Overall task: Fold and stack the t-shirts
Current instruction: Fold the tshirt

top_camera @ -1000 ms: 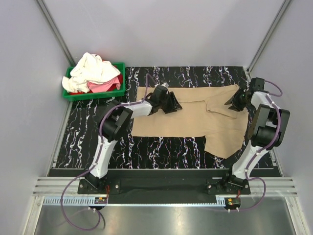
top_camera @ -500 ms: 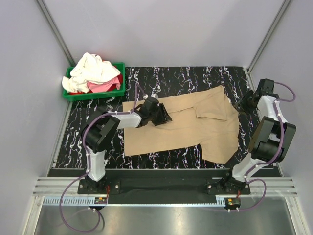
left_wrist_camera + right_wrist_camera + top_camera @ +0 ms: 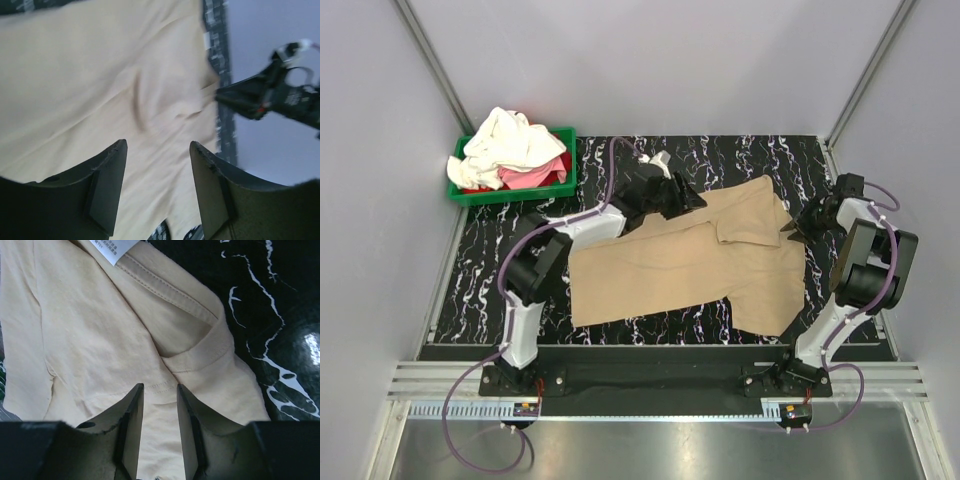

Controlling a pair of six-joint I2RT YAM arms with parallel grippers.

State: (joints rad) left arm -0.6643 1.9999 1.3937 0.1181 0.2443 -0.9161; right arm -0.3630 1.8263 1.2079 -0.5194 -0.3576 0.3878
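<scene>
**Tan shirt lies slanted, one gripper at each side**

The tan shirt (image 3: 690,265) is spread on the black table (image 3: 480,280), to the right of the green bin (image 3: 510,196) and nearer to the arm bases than the bin is. Its long way runs slanted away from the bin. The bottom hem is the end closer to the bin, and the collar (image 3: 170,290) is the end far from the bin.

The left gripper (image 3: 670,195) is seen at the shirt's far edge, on the side toward the bin. Its fingers are spread wide and nothing is held between them. Cloth, some of the table and the right gripper are seen past them.

The right gripper (image 3: 798,225) is placed at the collar end, well apart from the bin. Its fingers are only a little apart, right at the cloth below the collar. It cannot be told if cloth is pinched there.

The collar end is best reached by the right arm and the hem end by the left arm, it is judged. For a neat fold, the shirt would first need to be pulled straight.

The white shirt (image 3: 510,140) and the pink shirt (image 3: 535,178) are piled in the bin, not yet folded. Nothing is seen in the way.
</scene>
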